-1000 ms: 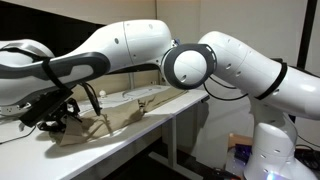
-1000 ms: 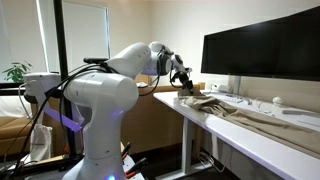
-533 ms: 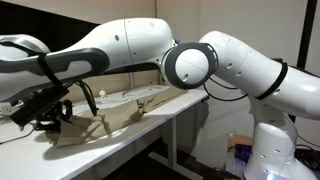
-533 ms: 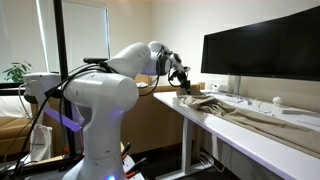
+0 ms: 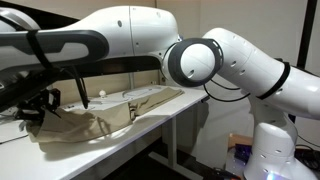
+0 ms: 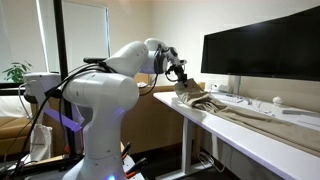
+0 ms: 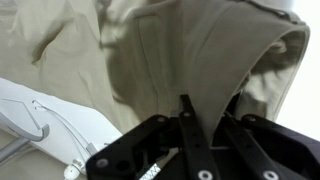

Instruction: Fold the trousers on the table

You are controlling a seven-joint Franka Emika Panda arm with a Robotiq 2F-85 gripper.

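Seen in an exterior view: trousers stretched out, one end held up. Seen in an exterior view: lay along the table. From the wrist: jaws pinched nearly closed on a cloth fold. Judged first fold begun; called next for carrying that end over the legs.

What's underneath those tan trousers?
The long white flat-topped table lies under the khaki-tan cloth trousers; whatever the cloth covers is hidden. One end hangs pinched in the black end effector.
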